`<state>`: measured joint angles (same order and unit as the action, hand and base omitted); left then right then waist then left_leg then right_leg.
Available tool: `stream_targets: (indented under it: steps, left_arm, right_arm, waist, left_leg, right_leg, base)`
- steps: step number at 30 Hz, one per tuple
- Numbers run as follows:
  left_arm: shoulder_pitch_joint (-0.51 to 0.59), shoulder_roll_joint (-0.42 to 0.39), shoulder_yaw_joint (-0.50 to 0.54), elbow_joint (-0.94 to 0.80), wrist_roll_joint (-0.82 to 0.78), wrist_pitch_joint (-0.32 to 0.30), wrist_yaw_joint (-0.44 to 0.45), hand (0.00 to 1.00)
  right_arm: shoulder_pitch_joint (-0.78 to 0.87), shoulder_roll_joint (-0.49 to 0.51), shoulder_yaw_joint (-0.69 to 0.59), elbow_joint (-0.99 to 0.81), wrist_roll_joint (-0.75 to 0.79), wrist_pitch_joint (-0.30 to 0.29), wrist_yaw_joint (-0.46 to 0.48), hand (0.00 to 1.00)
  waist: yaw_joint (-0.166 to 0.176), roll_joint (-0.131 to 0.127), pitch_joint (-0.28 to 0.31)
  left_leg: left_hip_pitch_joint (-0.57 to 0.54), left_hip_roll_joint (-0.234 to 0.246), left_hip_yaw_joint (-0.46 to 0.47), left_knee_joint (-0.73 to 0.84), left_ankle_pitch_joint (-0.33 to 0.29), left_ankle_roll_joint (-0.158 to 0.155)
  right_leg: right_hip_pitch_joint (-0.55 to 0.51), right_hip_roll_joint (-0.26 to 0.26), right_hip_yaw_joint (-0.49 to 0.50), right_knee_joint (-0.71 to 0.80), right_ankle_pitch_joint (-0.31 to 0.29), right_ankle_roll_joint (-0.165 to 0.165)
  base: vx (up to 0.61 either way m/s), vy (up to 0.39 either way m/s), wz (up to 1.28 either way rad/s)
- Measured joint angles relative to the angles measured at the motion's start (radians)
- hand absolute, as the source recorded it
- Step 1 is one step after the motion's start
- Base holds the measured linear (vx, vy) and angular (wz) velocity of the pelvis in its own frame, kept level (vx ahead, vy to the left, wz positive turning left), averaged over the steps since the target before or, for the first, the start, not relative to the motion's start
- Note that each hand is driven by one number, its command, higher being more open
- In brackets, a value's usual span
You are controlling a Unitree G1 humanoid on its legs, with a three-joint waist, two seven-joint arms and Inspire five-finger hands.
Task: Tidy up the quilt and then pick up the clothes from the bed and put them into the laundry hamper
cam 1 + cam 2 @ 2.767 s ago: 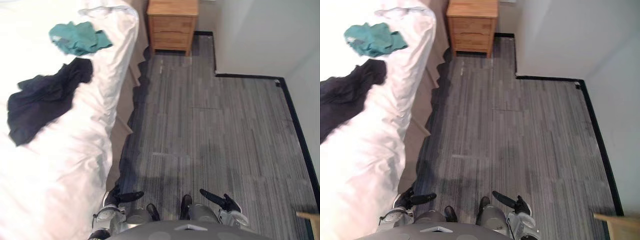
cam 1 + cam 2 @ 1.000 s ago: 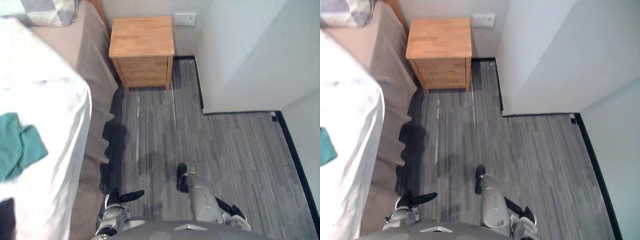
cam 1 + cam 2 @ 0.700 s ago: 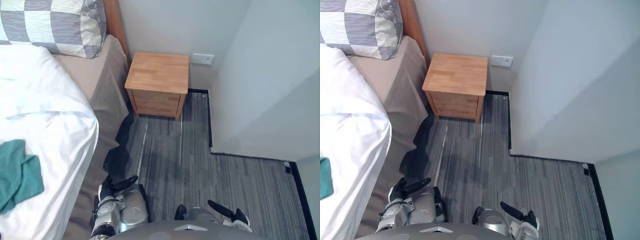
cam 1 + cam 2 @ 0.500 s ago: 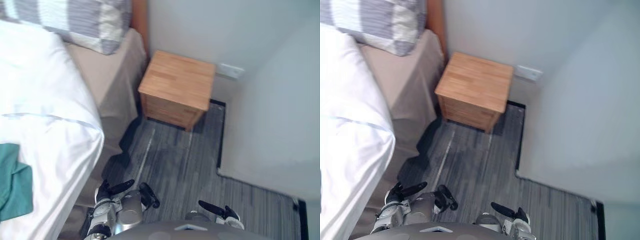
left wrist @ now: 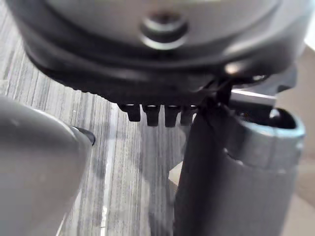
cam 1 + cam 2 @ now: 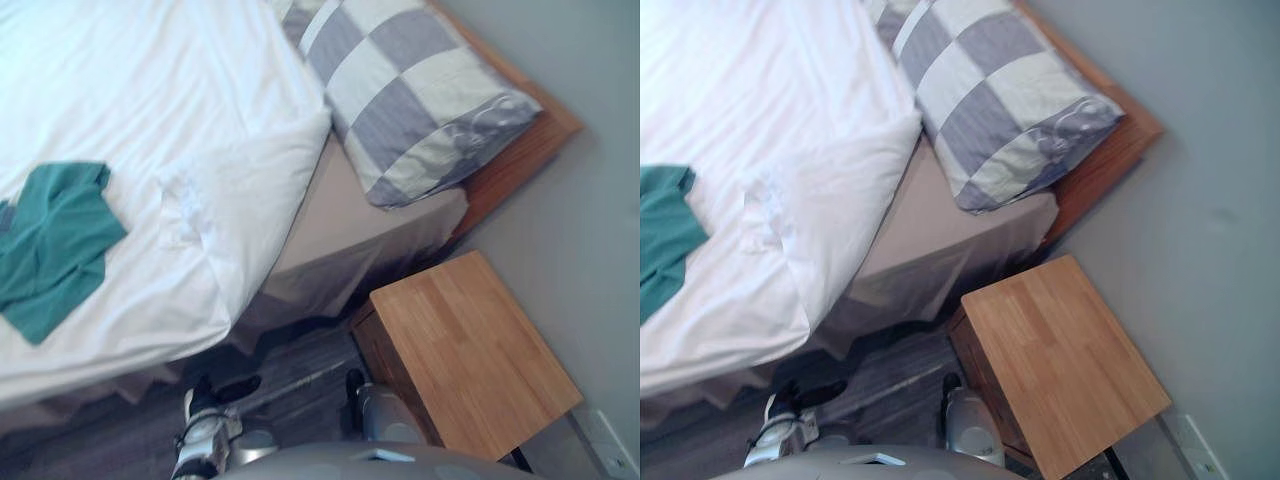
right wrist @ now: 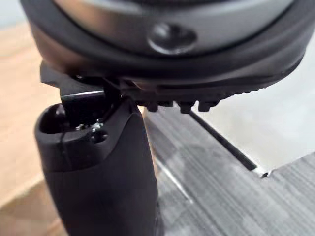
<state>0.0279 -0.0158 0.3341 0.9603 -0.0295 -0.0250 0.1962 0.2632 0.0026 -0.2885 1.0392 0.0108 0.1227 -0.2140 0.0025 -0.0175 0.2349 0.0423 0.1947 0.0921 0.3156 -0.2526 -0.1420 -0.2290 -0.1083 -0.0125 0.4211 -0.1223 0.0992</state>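
A white quilt (image 6: 150,110) covers the bed, and its near corner (image 6: 240,190) is bunched and folded back off the tan sheet (image 6: 350,230). A green garment (image 6: 50,245) lies crumpled on the quilt at the left. My left hand (image 6: 212,392) hangs low beside the bed's edge, open and empty, with its fingers (image 5: 157,113) straight over the grey floor. My right hand (image 7: 162,64) is open too. Its thumb (image 7: 98,172) stands out beside the wooden nightstand, holding nothing.
A grey and cream checkered pillow (image 6: 420,100) rests against the wooden headboard (image 6: 520,150). A wooden nightstand (image 6: 470,360) stands close on my right, by the wall. A narrow strip of grey striped floor (image 6: 300,375) runs between the bed and the nightstand.
The whole picture has swung towards the head of the bed, so the camera moved. The pillow and the quilt's folded corner have come into view. Both hands still hang open and empty.
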Motion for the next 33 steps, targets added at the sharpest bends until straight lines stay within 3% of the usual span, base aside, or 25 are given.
stream_targets:
  steps: [2, 4, 5, 6, 9, 12, 18, 20, 23, 24, 25, 28, 30, 33]
  left_arm:
    - [0.002, -0.031, 0.026, -0.003, -0.001, -0.001, -0.006, 1.0]
    - [0.019, -0.048, 0.042, -0.012, -0.001, 0.002, -0.012, 1.0]
    - [0.025, -0.047, 0.041, -0.007, -0.001, 0.007, -0.015, 1.0]
    - [0.043, -0.043, 0.04, -0.004, -0.001, 0.01, -0.017, 1.0]
    - [0.088, -0.036, 0.077, 0.002, -0.011, 0.02, -0.017, 1.0]
    - [0.093, -0.029, 0.075, 0.016, -0.01, 0.029, -0.03, 1.0]
    - [0.1, -0.028, 0.107, 0.014, -0.007, 0.028, -0.052, 1.0]
    - [0.097, -0.045, 0.106, 0.018, -0.004, 0.029, -0.054, 1.0]
    - [0.093, -0.051, 0.09, 0.019, 0.001, 0.021, -0.045, 1.0]
    - [0.098, -0.051, 0.08, 0.03, 0.0, 0.021, -0.036, 1.0]
    - [0.098, -0.052, 0.078, 0.033, 0.0, 0.02, -0.031, 1.0]
    - [0.097, -0.048, 0.066, 0.033, -0.001, 0.022, -0.023, 1.0]
    - [0.09, -0.039, 0.061, 0.044, -0.004, 0.021, -0.022, 1.0]
    - [0.083, -0.031, 0.084, 0.043, -0.002, 0.019, -0.024, 1.0]
  right_arm:
    - [0.04, 0.004, -0.008, 0.013, 0.003, 0.023, -0.01, 1.0]
    - [0.051, 0.011, 0.016, 0.012, -0.039, 0.018, 0.005, 1.0]
    - [0.055, 0.006, 0.028, 0.012, -0.048, 0.011, 0.009, 1.0]
    - [0.064, -0.004, 0.041, 0.012, -0.061, 0.006, 0.012, 1.0]
    - [0.086, -0.005, 0.033, 0.012, -0.074, 0.002, 0.014, 1.0]
    - [0.089, -0.005, -0.005, 0.012, -0.075, 0.001, 0.017, 1.0]
    - [0.086, -0.001, -0.018, 0.007, -0.074, -0.002, 0.012, 1.0]
    - [0.089, 0.006, -0.018, -0.006, -0.072, -0.008, 0.009, 1.0]
    - [0.114, 0.009, -0.026, -0.071, -0.062, -0.01, 0.011, 1.0]
    - [0.109, -0.006, -0.022, -0.071, -0.062, -0.028, 0.018, 1.0]
    - [0.102, -0.011, -0.024, -0.071, -0.057, -0.031, 0.019, 1.0]
    - [0.056, -0.026, -0.037, -0.074, -0.014, -0.04, 0.013, 1.0]
    - [0.03, -0.041, -0.034, -0.075, 0.006, -0.041, 0.007, 1.0]
    - [0.038, -0.015, -0.069, -0.075, 0.059, -0.041, 0.011, 1.0]
  waist:
    - [-0.009, 0.03, -0.008]
    - [-0.008, 0.055, -0.025]
    - [-0.006, 0.058, -0.03]
    - [-0.001, 0.043, -0.038]
    - [-0.007, 0.045, -0.1]
    - [-0.009, 0.056, -0.113]
    - [-0.029, 0.058, -0.123]
    - [-0.042, 0.056, -0.122]
    - [-0.054, 0.028, -0.108]
    - [-0.058, 0.027, -0.112]
    - [-0.06, 0.03, -0.112]
    - [-0.067, 0.03, -0.111]
    - [-0.071, 0.028, -0.107]
    - [-0.067, 0.006, -0.094]
  left_leg:
    - [0.006, 0.007, 0.109, -0.038, 0.07, 0.017]
    - [0.025, 0.019, 0.239, -0.074, 0.09, 0.031]
    - [0.033, 0.017, 0.24, -0.091, 0.094, 0.025]
    - [0.04, 0.007, 0.234, -0.119, 0.103, 0.021]
    - [0.049, 0.009, 0.292, -0.189, 0.127, 0.056]
    - [0.101, -0.012, 0.341, -0.319, 0.216, 0.033]
    - [0.108, -0.032, 0.344, -0.353, 0.241, 0.02]
    - [0.124, -0.064, 0.348, -0.376, 0.248, 0.023]
    - [0.194, -0.145, 0.367, -0.401, 0.245, 0.03]
    - [0.21, -0.172, 0.384, -0.404, 0.227, 0.032]
    - [0.211, -0.178, 0.388, -0.403, 0.224, 0.033]
    - [0.188, -0.169, 0.388, -0.38, 0.223, 0.034]
    - [0.157, -0.131, 0.367, -0.346, 0.223, 0.035]
    - [0.153, -0.099, 0.36, -0.316, 0.222, 0.033]
  right_leg:
    - [0.076, -0.061, -0.112, -0.033, -0.003, -0.003]
    - [0.159, -0.083, -0.205, -0.089, -0.009, 0.004]
    - [0.176, -0.086, -0.218, -0.096, -0.012, 0.007]
    - [0.191, -0.095, -0.235, -0.107, -0.021, 0.007]
    - [0.22, -0.095, -0.269, -0.179, 0.007, 0.026]
    - [0.23, -0.091, -0.253, -0.215, 0.03, 0.025]
    - [0.207, -0.119, -0.257, -0.169, 0.022, 0.033]
    - [0.18, -0.159, -0.256, -0.106, -0.01, 0.041]
    - [0.159, -0.266, -0.235, 0.051, -0.09, 0.066]
    - [0.137, -0.312, -0.249, 0.107, -0.108, 0.057]
    - [0.128, -0.325, -0.259, 0.124, -0.112, 0.049]
    - [0.103, -0.294, -0.223, 0.132, -0.12, 0.044]
    - [0.112, -0.2, -0.12, 0.08, -0.151, 0.031]
    - [0.117, -0.183, -0.143, 0.114, -0.168, 0.023]
  base:
    - [0.04, -0.116, 1.51]
    - [-0.02, -0.102, 1.45]
    - [-0.07, -0.009, 0.89]
    - [-0.07, 0.018, 0.55]
    - [-0.05, 0.005, 0.38]
    - [-0.01, 0.019, 0.12]
    - [0.03, 0.014, 0.04]
    - [0.05, 0.049, 0.05]
    - [0.03, 0.087, -0.07]
    - [-0.01, 0.071, -0.24]
    - [-0.01, 0.058, -0.27]
    - [0.0, -0.031, -0.07]
    - [0.01, -0.124, 0.18]
    - [0.02, -0.21, 0.13]
